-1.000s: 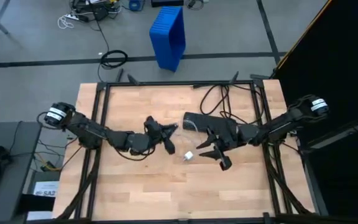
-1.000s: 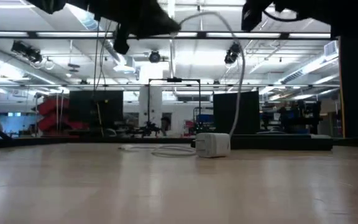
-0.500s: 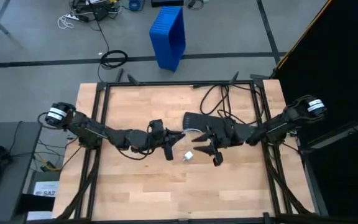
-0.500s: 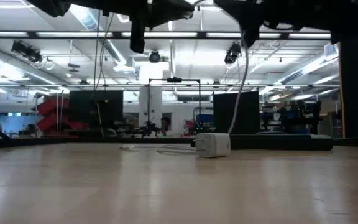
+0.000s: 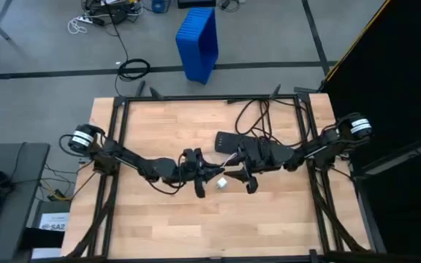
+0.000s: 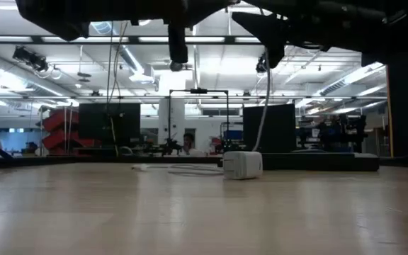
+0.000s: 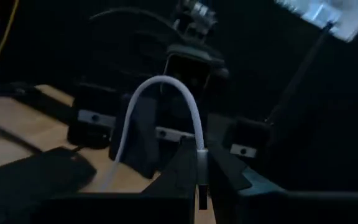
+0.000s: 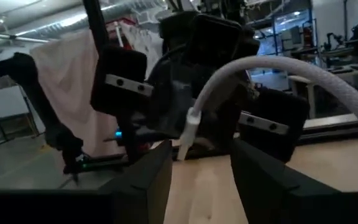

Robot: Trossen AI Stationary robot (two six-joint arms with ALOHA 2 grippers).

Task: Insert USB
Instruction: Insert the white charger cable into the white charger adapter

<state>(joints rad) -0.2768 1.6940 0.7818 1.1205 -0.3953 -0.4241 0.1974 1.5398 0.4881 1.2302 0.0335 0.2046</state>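
White USB arched from our left gripper, clamped on its plug (right gripper gaped opposite); we judged slow, level alignment best.

2 dark jointed arms, each with a white-capped base joint; black pincer fingers, silver-labelled wrist blocks.

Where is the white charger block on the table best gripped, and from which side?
Take the charger block across its two flat side faces, coming straight down from above. It lies free on the table with bare wood around it, and its boxy shape offers parallel faces. I would keep off the side where the white cable leaves it.
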